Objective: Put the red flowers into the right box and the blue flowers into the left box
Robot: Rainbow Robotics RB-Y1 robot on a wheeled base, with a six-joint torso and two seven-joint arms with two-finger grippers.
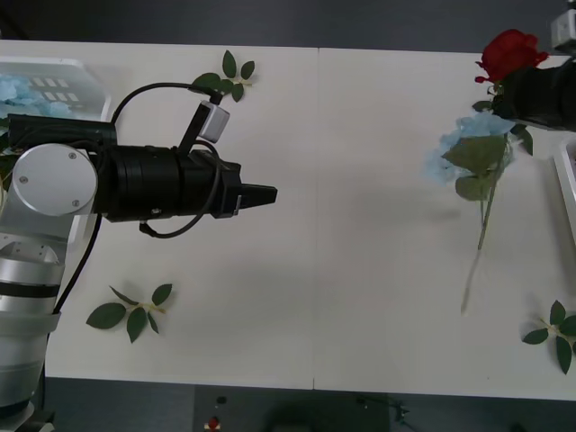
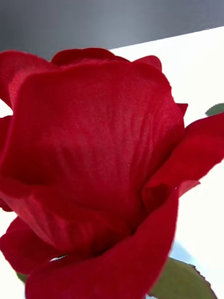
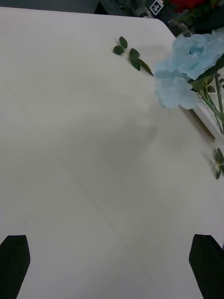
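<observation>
The white desk (image 1: pixel 360 225) is lying wide under me. My right tool (image 1: pixel 531 94), fingers hidden so I cannot tell its grip, is carrying a red flower (image 1: pixel 508 54) near the right box (image 1: pixel 567 180); a blue flower (image 1: pixel 468 144) is dangling alongside, so I should be keeping it out. My left tool (image 1: pixel 261 195), spread, is waiting mid-desk.

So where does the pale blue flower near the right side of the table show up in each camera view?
Front view: the blue flower hangs over the table's right part, just below the red rose.
Left wrist view: its blooms hang far across the table from the open left gripper, below the rose.
Right wrist view: only bits of it show at the bottom; the rose is close up.
Shared landmark: the red rose.
</observation>
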